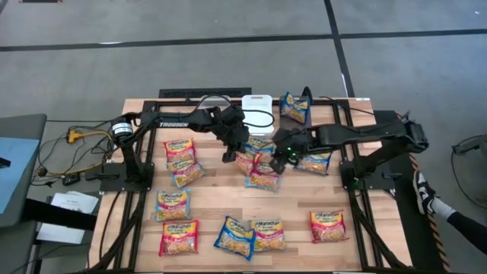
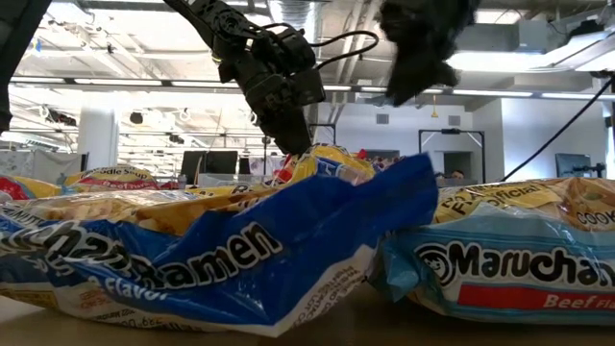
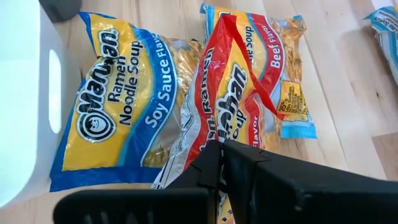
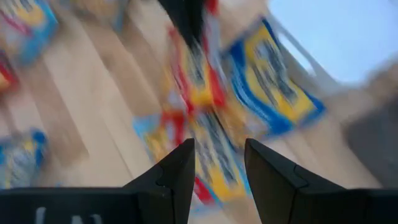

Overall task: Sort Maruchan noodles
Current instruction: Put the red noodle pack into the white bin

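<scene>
Several Maruchan noodles packets lie flat on the wooden table [image 1: 213,221], and a small pile [image 1: 262,173] sits at its middle. My left gripper [image 1: 227,157] [image 3: 219,167] is over the pile's left side, shut on a red packet [image 3: 231,93]. That packet lies over a blue-and-yellow soy sauce packet [image 3: 118,106] and a beef packet [image 3: 283,74]. My right gripper [image 1: 280,161] [image 4: 217,158] hovers open just right of the pile, with nothing between its fingers. My left gripper pinches the red packet's near end edge [image 3: 214,144] between its two shut fingers. The fingers slant down from the table's left. That end is raised toward the fingers, while the packet's far part rests on the other packets of the pile.
A white bin [image 1: 257,102] stands at the far middle, beside the pile [image 3: 25,93]. Loose packets lie at the left [image 1: 181,152], along the near edge [image 1: 234,236] [image 1: 328,226] and at the far right [image 1: 295,107]. In the low view, blue packets [image 2: 240,259] fill the foreground.
</scene>
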Controlling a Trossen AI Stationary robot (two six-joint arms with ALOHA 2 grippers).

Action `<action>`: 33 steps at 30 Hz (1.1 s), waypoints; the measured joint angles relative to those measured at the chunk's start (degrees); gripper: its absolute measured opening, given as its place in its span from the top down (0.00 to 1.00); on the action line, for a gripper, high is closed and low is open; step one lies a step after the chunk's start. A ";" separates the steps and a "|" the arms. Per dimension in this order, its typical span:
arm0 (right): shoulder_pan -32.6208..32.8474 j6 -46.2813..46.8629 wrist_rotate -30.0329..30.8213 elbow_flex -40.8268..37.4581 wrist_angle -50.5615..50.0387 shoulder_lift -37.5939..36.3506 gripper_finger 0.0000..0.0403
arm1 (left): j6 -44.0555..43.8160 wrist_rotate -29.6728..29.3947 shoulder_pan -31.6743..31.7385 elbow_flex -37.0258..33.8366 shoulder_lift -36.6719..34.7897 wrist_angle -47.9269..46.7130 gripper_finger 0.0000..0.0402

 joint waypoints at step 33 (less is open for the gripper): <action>-9.87 -15.00 -17.13 -0.18 9.15 10.02 0.42 | -0.50 -0.17 -2.26 0.33 -0.02 4.02 1.00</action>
